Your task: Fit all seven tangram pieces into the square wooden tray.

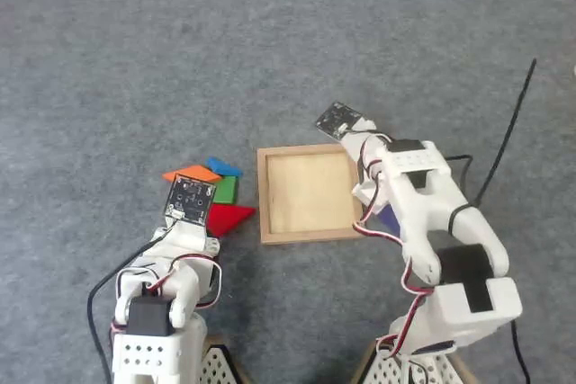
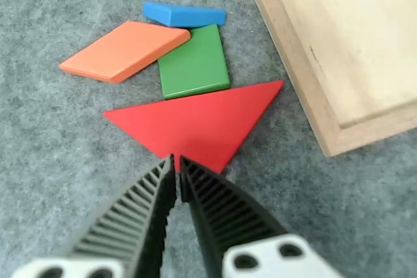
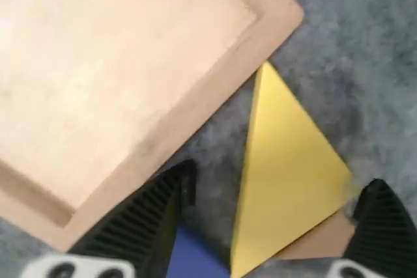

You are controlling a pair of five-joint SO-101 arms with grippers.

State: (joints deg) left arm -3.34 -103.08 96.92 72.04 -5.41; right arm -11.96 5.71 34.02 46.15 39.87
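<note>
The square wooden tray (image 1: 306, 236) lies mid-table with nothing in it. On the carpet to its left lie a red triangle (image 2: 195, 122), a green square (image 2: 193, 63), an orange parallelogram (image 2: 124, 50) and a small blue piece (image 2: 184, 14). My left gripper (image 2: 174, 161) is shut, with its tips at the near edge of the red triangle. My right gripper (image 3: 281, 183) is open, low over the carpet beside the tray's right rim (image 3: 215, 102). Its fingers straddle a yellow triangle (image 3: 280, 167). A blue piece (image 3: 192, 255) and a tan piece (image 3: 319, 239) lie partly under the yellow one.
Grey carpet (image 1: 135, 69) covers the whole table. The right arm (image 1: 409, 177) leans over the tray's right side and hides most of the pieces there in the high view. A black cable (image 1: 508, 132) runs along the far right.
</note>
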